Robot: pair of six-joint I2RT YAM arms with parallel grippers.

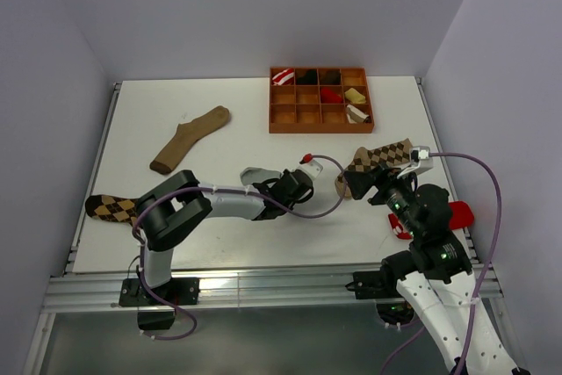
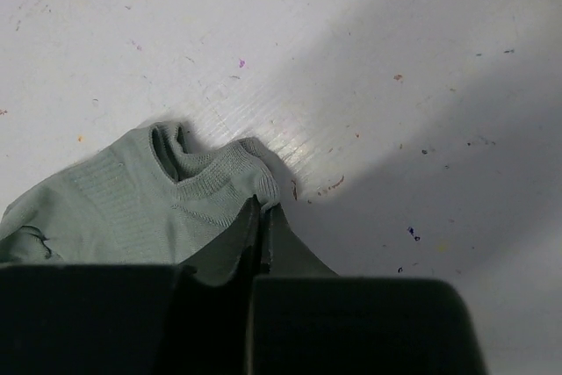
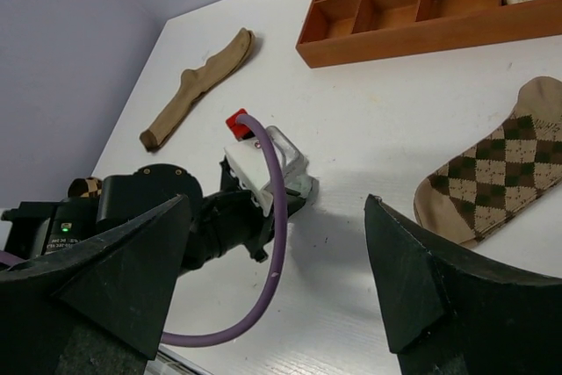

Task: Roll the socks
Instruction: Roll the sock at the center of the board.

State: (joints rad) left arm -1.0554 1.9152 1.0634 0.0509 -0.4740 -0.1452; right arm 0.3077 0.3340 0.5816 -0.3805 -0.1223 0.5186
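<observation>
Closest in, the right arm's black two-finger gripper [image 1: 358,183] hangs over the white table [image 1: 176,103] with its fingers spread wide and nothing between them. Just beyond it lies the lighter brown diamond-patterned argyle sock [image 1: 382,157], flat and full length. It is near the spread fingers, but they do not touch it.

Left of that, the left arm's gripper [image 2: 262,217] is low at the table's middle. Its fingers are pressed together on an edge of the small plain grey ankle sock [image 2: 132,208], pinching the fabric near the ribbed cuff. This sock sits in a loose crumple, not a roll.

At the table's left edge the darker brown argyle sock [image 1: 110,208] lies flat, well apart from both grippers. Farther back is a long plain tan sock [image 1: 189,140], also unrolled. At the far side stands a compartmented wooden tray [image 1: 320,129], with small rolled bundles [image 1: 330,94] in several cells.

By my reading, the task is about half done. None of the four socks is rolled, and only the grey one is in hand. Rolling it, both argyle socks, the tan sock and the red ones is left to do.
</observation>
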